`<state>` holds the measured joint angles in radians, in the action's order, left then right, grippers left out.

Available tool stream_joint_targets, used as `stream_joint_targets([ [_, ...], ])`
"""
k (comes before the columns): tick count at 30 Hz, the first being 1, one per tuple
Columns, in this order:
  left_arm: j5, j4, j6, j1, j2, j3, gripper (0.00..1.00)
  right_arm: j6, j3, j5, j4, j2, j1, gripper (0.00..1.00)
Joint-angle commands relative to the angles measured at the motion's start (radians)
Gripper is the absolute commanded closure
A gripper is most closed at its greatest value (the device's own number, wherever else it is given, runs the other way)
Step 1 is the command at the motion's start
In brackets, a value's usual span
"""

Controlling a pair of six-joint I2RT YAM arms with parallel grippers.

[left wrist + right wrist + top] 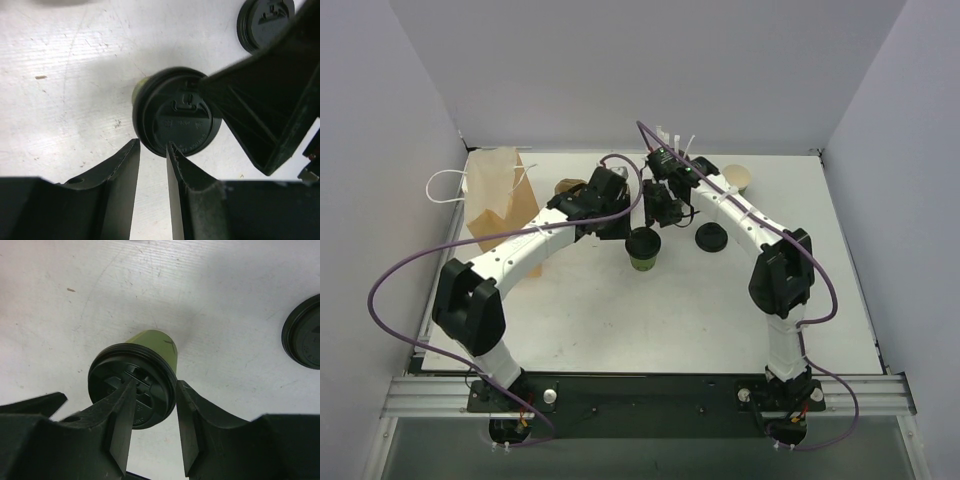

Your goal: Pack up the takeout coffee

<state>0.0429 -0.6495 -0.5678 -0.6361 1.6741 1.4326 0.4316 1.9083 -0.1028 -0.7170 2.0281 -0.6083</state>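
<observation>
R tool (156, 384) just above takeout coffee (150, 347) lid, jaws apart.

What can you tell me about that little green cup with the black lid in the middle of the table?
The small green paper cup stands upright near the middle of the white table. Its matte wall narrows downward, and a round black plastic lid with moulded ridges closes it. The right tool hovers just above the lid, not pinching it. The left tool sits close by its edge.
</observation>
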Motion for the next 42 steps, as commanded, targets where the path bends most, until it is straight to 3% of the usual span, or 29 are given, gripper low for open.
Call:
stream_joint_targets([
  [1,-0.026,-0.018,0.054,0.033,0.047,0.072,0.62,0.036,-0.060,0.029,-0.055,-0.081,0.010,0.66],
  [9,-0.077,0.011,0.039,0.032,0.062,0.063,0.62,0.056,-0.146,-0.009,-0.010,-0.108,0.007,0.67],
  [27,-0.117,0.048,-0.024,0.019,0.027,0.012,0.62,0.058,-0.129,-0.002,-0.006,-0.082,-0.005,0.78],
  [42,-0.136,0.099,-0.078,0.018,0.024,-0.037,0.63,0.059,-0.138,0.003,-0.006,-0.074,-0.016,0.81],
])
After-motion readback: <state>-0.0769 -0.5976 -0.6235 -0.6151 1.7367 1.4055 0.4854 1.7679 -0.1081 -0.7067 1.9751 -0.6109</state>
